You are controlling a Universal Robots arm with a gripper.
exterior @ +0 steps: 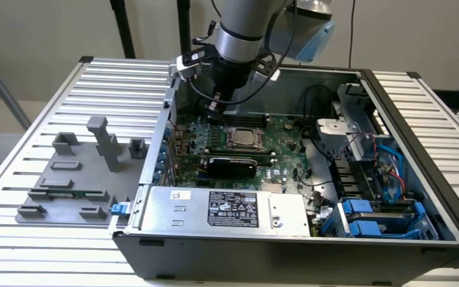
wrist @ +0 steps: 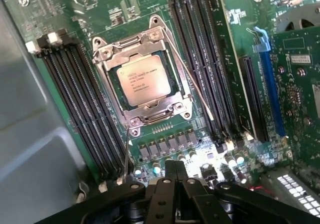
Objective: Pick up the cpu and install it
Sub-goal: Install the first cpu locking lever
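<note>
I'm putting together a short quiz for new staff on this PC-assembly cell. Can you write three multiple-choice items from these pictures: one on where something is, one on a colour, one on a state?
1. Where is the cpu?
A. lying in the socket on the motherboard
B. beside the socket
C. hanging above the socket

2. What colour is the motherboard?
A. red
B. green
C. white

3. How do the gripper fingers stand?
A. spread wide
B. shut on the cpu
C. shut with nothing between them

Answers:
1 A, the chip sits flat inside the metal socket frame.
2 B, the board's surface is green throughout.
3 C, the wrist view shows the fingers pressed together and bare.
</note>
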